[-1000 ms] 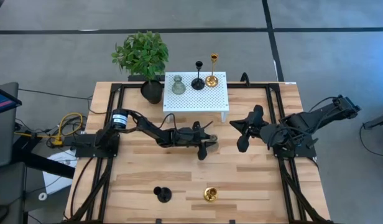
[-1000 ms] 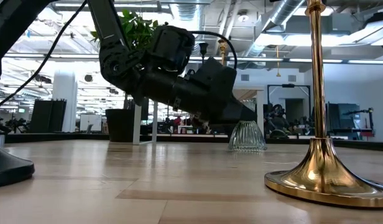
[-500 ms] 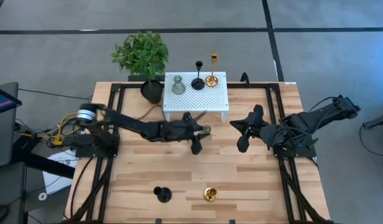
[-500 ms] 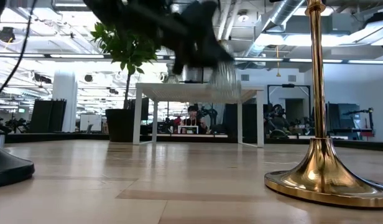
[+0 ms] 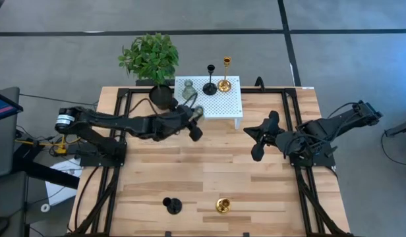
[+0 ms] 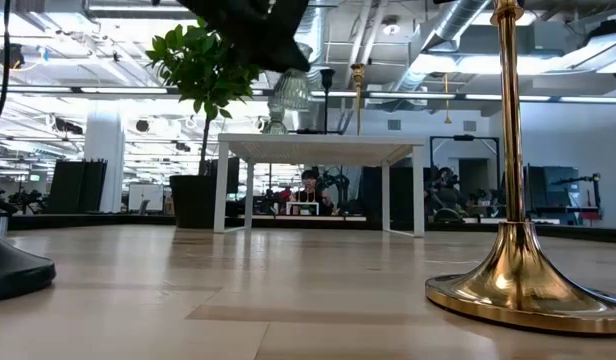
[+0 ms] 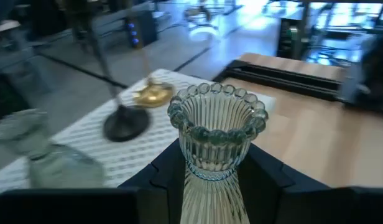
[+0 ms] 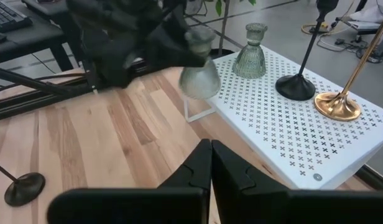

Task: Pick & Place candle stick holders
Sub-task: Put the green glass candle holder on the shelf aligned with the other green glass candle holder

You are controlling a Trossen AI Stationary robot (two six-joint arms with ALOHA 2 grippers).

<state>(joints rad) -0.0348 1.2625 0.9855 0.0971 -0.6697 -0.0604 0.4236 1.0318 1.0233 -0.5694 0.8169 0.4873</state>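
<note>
Above the white perforated stand's (image 5: 219, 105) near-left corner, the left gripper (image 5: 194, 121) pinches a ribbed grey-green glass holder (image 7: 215, 134) by its stem — only the left wrist view shows the beaded rim and fluted sides between the dark fingers (image 7: 266, 180). From the right wrist view, a second squat glass holder (image 8: 250, 42), a black holder (image 8: 298, 79) with a flat round base and a shiny gold one (image 8: 338, 102) stand on the stand. From above, one black holder (image 5: 171, 205) and one gold holder (image 5: 222, 205) sit on the wooden table (image 5: 269, 184) near its front edge. Beside the stand, the right gripper (image 8: 210, 163) rests pressed together — holding nothing.
</note>
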